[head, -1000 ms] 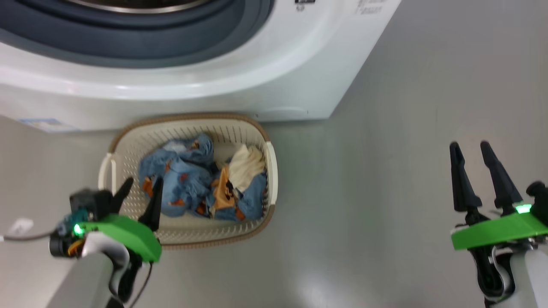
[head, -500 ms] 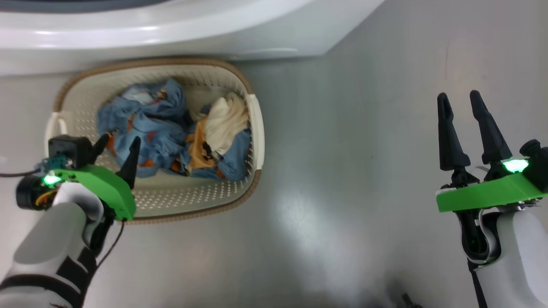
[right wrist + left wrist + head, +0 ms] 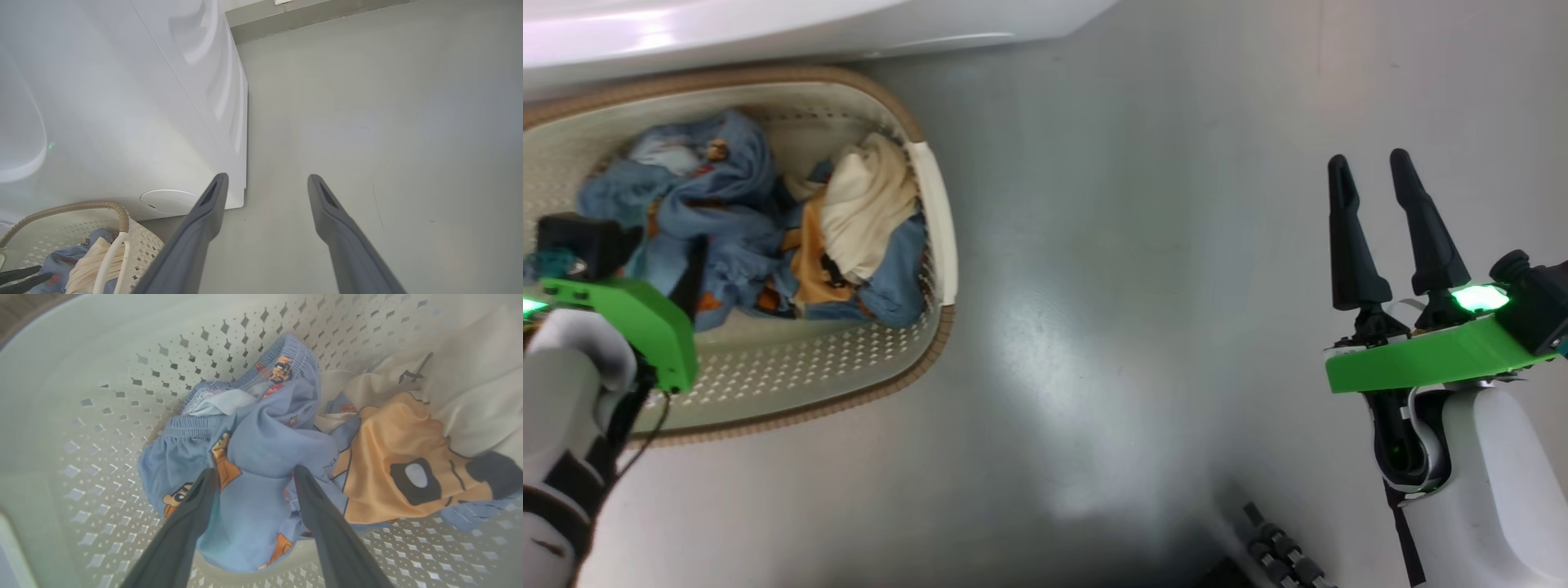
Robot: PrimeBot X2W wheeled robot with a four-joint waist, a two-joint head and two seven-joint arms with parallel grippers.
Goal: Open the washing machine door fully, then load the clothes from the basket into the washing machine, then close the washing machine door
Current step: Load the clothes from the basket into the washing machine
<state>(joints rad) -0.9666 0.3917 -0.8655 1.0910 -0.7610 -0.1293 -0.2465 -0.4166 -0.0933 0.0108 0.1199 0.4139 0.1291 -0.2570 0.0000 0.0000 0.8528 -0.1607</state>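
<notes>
The cream basket (image 3: 935, 212) with a brown rim stands on the floor against the white washing machine (image 3: 768, 24). In it lie the clothes (image 3: 727, 212): light blue bear-print pieces, an orange-tan piece (image 3: 400, 449) and a cream one (image 3: 470, 388). My left gripper (image 3: 255, 472) is open and down inside the basket (image 3: 102, 375), one finger on each side of a bulge of blue garment (image 3: 261, 445). My right gripper (image 3: 1370, 159) hangs open over bare floor, well right of the basket, holding nothing. The washing machine door is out of view.
Grey floor (image 3: 1135, 286) spreads between the basket and my right arm. The machine's right front corner (image 3: 244, 196) stands just left of my right gripper (image 3: 267, 178), with a skirting board (image 3: 306, 16) behind. A dark part of my base (image 3: 1270, 547) lies at the bottom edge.
The head camera has tilted down, so the machine's opening has left the picture. My left gripper has sunk deeper into the basket over the blue clothes. The right gripper stays open.
</notes>
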